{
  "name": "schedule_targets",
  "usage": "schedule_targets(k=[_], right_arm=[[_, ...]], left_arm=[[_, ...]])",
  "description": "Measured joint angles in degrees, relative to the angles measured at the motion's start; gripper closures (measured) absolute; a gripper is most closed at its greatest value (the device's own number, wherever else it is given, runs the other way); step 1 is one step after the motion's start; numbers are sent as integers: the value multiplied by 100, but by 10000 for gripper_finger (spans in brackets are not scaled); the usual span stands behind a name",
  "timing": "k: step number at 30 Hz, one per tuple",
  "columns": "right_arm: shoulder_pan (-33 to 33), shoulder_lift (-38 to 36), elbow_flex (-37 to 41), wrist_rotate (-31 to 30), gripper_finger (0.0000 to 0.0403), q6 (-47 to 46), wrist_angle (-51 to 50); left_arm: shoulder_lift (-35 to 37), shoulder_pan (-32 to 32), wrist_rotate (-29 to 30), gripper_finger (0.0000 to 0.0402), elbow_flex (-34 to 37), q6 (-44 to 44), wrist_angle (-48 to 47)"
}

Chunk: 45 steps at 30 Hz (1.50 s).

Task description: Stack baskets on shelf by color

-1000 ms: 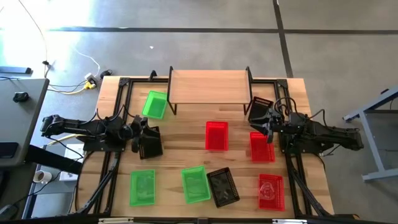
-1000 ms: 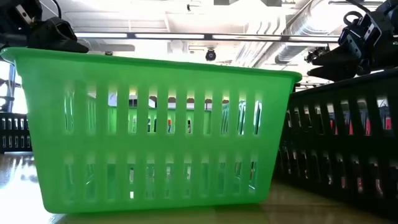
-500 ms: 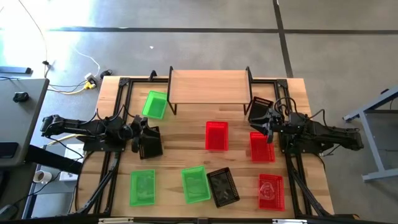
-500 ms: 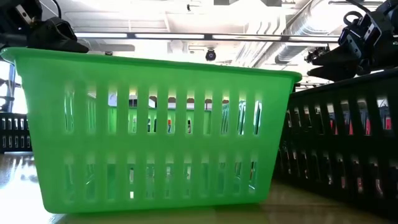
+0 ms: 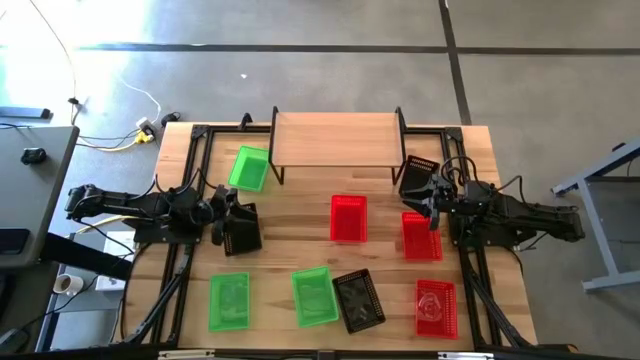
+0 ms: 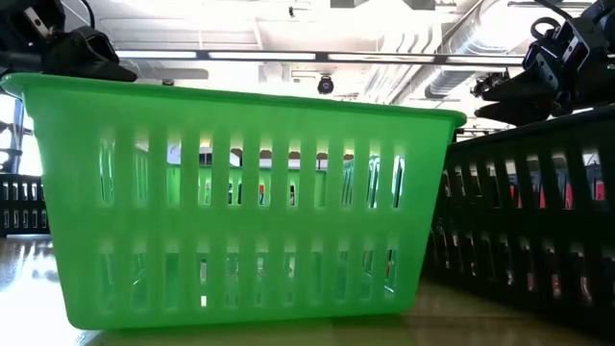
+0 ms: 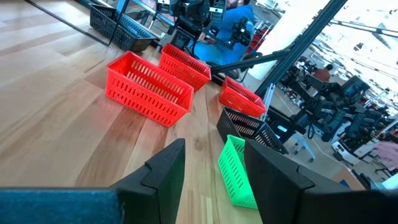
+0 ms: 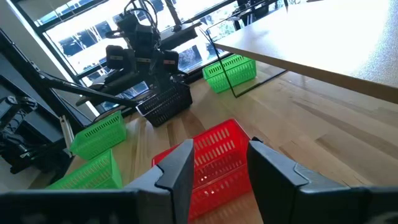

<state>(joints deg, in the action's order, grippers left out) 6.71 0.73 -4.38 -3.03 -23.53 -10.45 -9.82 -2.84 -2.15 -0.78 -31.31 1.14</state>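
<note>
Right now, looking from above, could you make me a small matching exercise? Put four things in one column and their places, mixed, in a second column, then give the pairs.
Things:
1. shelf
2. green basket nearest the shelf
3. left gripper
4. black basket lying alone

Places:
A. near the front edge, between a green and a red basket
B. at the table's back edge, nothing on it
C. beside the shelf's left legs
D. over a black basket on the left side, fingers apart

Pairs: 1-B, 2-C, 3-D, 4-A

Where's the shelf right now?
In the high view the shelf stands at the table's far edge, centred, nothing on its top; a green basket sits by its left legs, a black basket by its right.
</note>
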Motion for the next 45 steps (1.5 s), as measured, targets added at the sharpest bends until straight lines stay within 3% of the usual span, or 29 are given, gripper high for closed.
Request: schedule_targets(k=[26,35,45], right_arm=[[0,0,0,0,269,-10,14],[0,2,4,-19,269,-1582,410],[-1,2,-83,-320,269,-2248,2127]], left_arm=[[0,0,0,245,0,-2,-1],[-1,0,0,245,0,-1,0],[0,-1,0,245,0,0,1]])
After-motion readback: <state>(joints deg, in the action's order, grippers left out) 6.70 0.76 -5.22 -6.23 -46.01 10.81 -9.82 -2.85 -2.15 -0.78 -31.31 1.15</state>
